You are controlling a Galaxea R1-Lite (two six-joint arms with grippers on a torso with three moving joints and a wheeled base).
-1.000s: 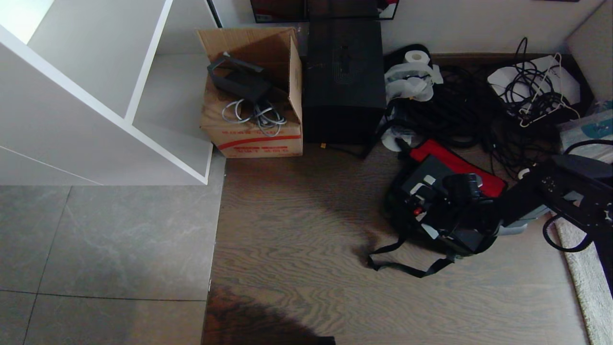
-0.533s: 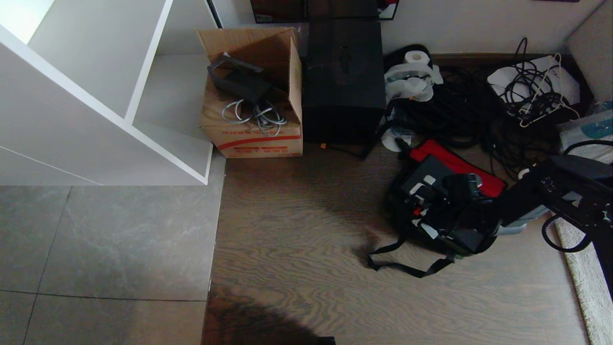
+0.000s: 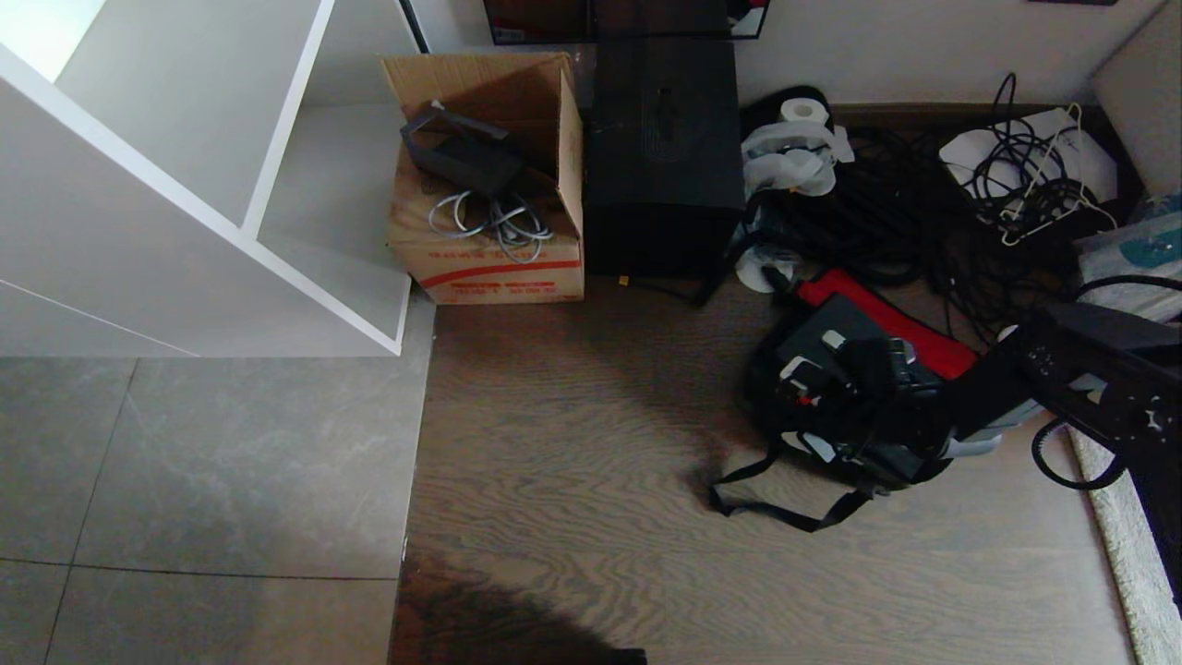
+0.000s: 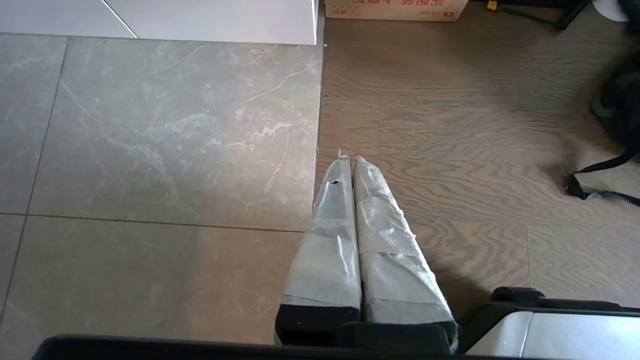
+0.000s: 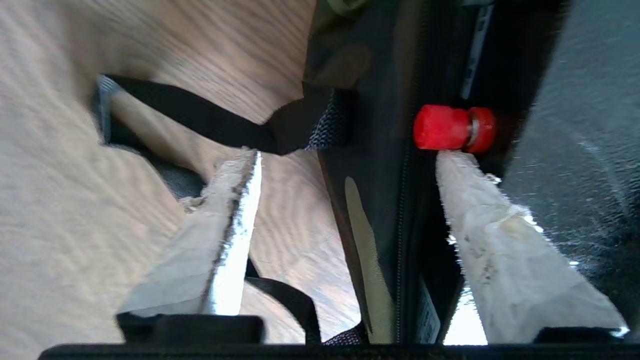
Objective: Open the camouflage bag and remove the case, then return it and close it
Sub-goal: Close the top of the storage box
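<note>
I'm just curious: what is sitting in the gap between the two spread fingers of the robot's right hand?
In the right wrist view, the camouflage bag wall with its zipper edge stands between the right hand's fingers; the case's red latch sits by one fingertip.

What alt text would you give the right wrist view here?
The right end effector stands open astride the side wall of the camouflage bag, one taped finger outside over the wood floor, the other inside by the red latch of the black case. The bag's black strap trails across the floor.
</note>
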